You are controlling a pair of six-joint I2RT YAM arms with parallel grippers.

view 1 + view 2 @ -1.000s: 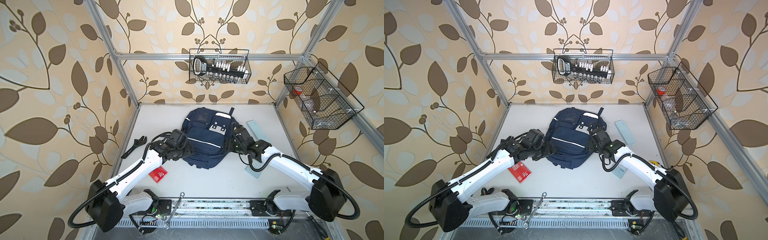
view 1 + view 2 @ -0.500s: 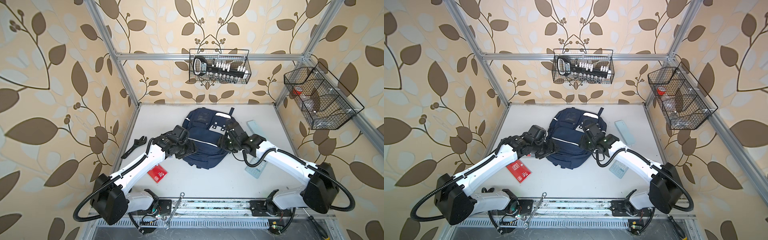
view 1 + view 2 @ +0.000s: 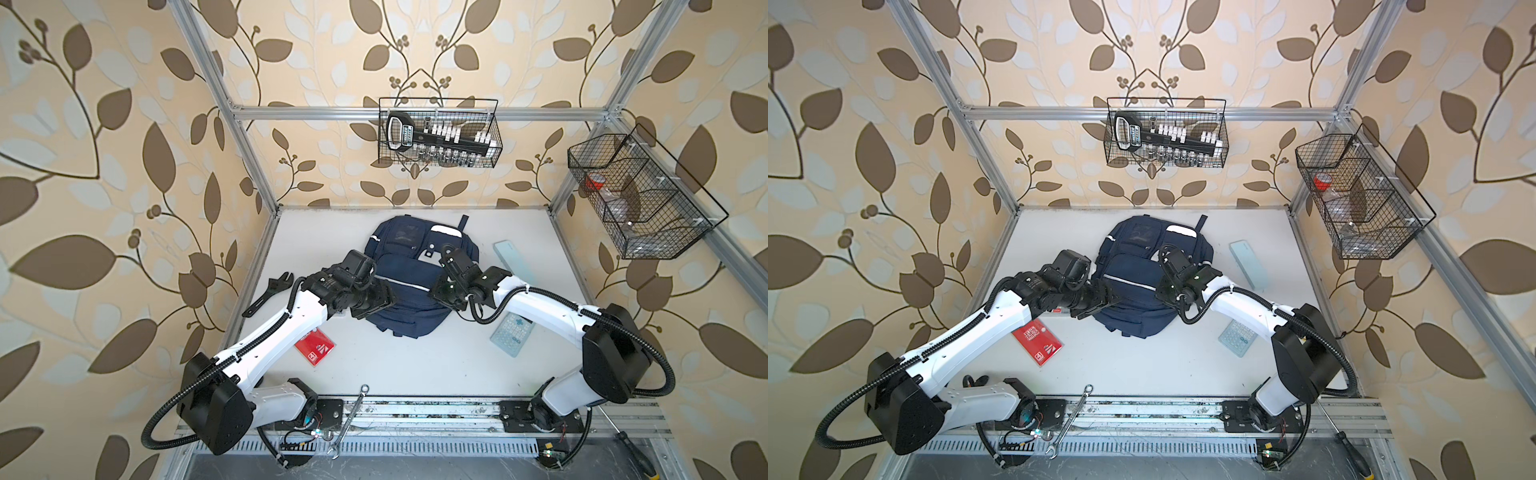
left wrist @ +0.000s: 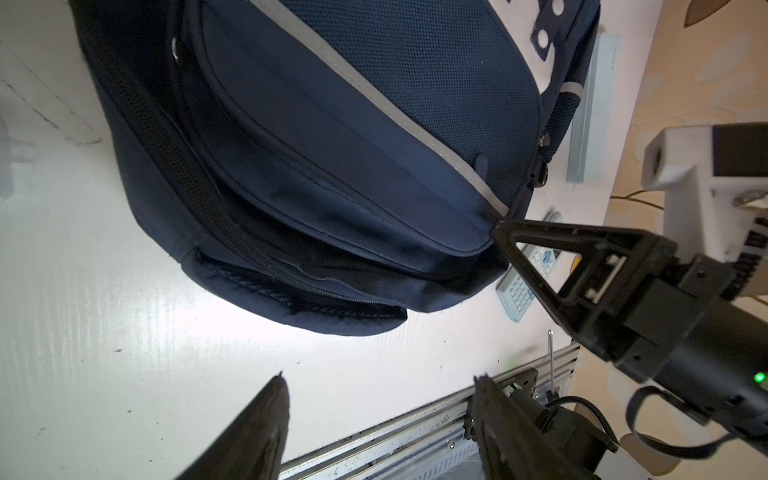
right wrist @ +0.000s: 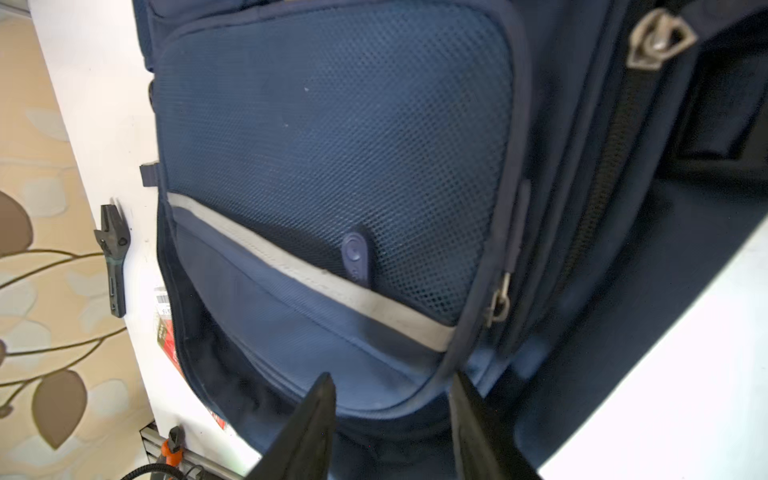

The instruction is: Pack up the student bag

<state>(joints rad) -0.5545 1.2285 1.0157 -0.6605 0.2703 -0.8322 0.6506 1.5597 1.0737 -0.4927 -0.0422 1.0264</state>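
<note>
Firstly, table [image 3: 415,374]: white, with walls on three sides and a metal rail at the front. The widest bare room lies between the student bag's bottom and that rail.
Student bag [image 3: 415,299]: one, navy, in the middle of the table, lying on its back with the pockets up. Its long axis runs from the back wall to the front rail. The top with the loop points to the back wall, and a bare strip of table lies beyond it.
Arms: two, one at each side of the bag.
Wire baskets: two, on the walls beyond the bag's top, one on the back wall [image 3: 390,156] and one on the right wall [image 3: 665,245].
Left gripper [image 4: 378,386]: by the bag's lower left corner, over bare table. The fingers are spread wide with nothing between them.
Right gripper [image 5: 390,382]: at the bag's right edge. The fingers are apart and the front pocket's seam passes between them. One fingertip [image 4: 503,232] touches the end of the grey stripe. Whether they pinch the cloth I cannot tell.
Right of the bag: one pale blue case [image 3: 509,257] and one calculator [image 3: 512,334], both apart from the bag.
Left of the bag: one red booklet [image 3: 316,347] and one black wrench [image 3: 270,293].
Beyond the bag's bottom, at the rail: one spanner [image 3: 349,419] and one screwdriver [image 3: 631,453].
</note>
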